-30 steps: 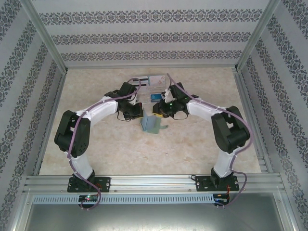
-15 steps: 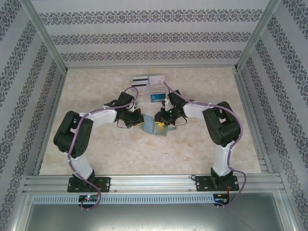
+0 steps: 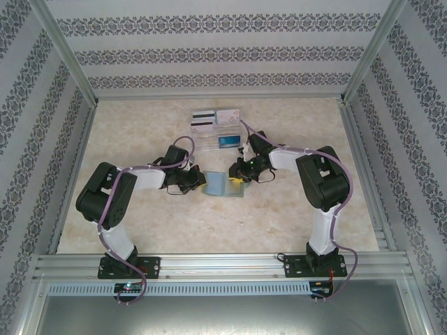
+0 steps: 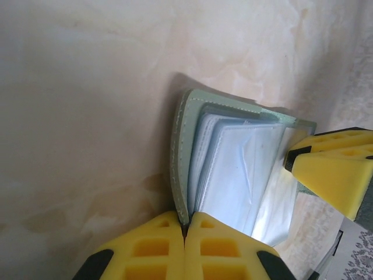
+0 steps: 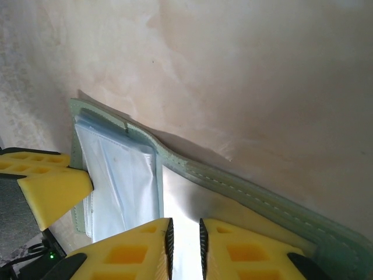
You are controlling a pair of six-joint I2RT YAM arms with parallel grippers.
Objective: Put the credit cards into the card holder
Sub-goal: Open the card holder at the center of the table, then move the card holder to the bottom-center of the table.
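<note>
Card holder (image 3: 222, 185) lies open on the counter (image 3: 174, 223), about in the middle, between the two claws. Its sage-green cover faces down and the pale blue pockets face up.

In the left wrist view, the left claw (image 4: 185, 224) has its yellow pads pressed together on the edge of the green cover, so it is pinching the card holder (image 4: 233, 157) at that side. From above, this left claw (image 3: 200, 183) sits at the holder's left edge.

The right claw (image 3: 236, 180) is at the opposite edge. In its own camera the right claw (image 5: 185, 233) shows narrow jaws with a small gap between them, just over a shiny clear leaf inside the holder (I cannot tell if they really pinch it).

The credit cards (image 3: 213, 117) are farther back on the counter, well apart from the holder: a striped white one and a pale one side by side, and a blue one in the clear stand (image 3: 209, 142) just in front of them.
</note>
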